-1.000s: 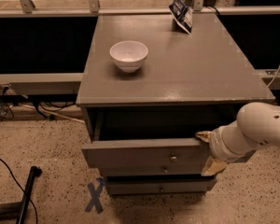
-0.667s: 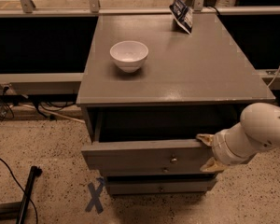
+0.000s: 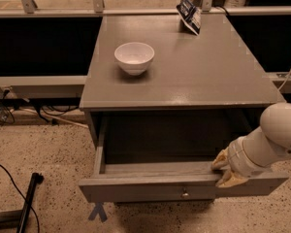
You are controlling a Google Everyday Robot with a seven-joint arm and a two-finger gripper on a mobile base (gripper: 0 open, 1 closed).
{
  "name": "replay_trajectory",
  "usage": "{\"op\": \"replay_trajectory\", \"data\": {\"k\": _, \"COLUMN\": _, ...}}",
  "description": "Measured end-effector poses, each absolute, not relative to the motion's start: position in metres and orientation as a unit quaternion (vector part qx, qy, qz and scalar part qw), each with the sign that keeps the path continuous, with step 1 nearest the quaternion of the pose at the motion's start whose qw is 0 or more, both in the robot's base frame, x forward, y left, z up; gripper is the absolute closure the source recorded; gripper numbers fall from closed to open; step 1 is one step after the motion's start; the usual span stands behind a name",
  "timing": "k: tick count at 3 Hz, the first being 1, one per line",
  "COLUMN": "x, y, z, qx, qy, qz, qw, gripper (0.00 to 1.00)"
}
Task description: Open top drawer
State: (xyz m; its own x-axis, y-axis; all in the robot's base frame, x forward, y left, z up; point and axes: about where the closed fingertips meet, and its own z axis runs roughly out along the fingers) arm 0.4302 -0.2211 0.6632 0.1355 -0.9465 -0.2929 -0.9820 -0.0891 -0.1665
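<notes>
One gripper (image 3: 225, 170) sits at the right end of the top drawer (image 3: 150, 191), on its front panel. One tan finger is inside the rim & one outside, part open around the panel. Drawer stands well out from the grey cabinet (image 3: 194, 76), w/ its small knob (image 3: 185, 194) at front centre. White bowl (image 3: 134, 57) & dark packet (image 3: 189, 14) are on top, well apart.
</notes>
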Motion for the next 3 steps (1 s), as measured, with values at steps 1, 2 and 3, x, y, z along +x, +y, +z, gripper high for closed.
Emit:
{"op": "replay_trajectory", "data": {"k": 1, "x": 0.429, "y": -0.221, "z": 0.665, "qx": -0.737, "qy": 0.654, "qz": 0.055, "qw": 0.161, "gripper": 0.65}}
{"op": "replay_trajectory", "data": {"k": 2, "x": 0.418, "y": -0.219, "z": 0.703, "qx": -0.756, "qy": 0.632, "qz": 0.049, "qw": 0.165, "gripper": 0.67}}
{"op": "replay_trajectory", "data": {"k": 3, "x": 0.422, "y": -0.216, "z": 0.727, "qx": -0.766, "qy": 0.619, "qz": 0.034, "qw": 0.172, "gripper": 0.77}}
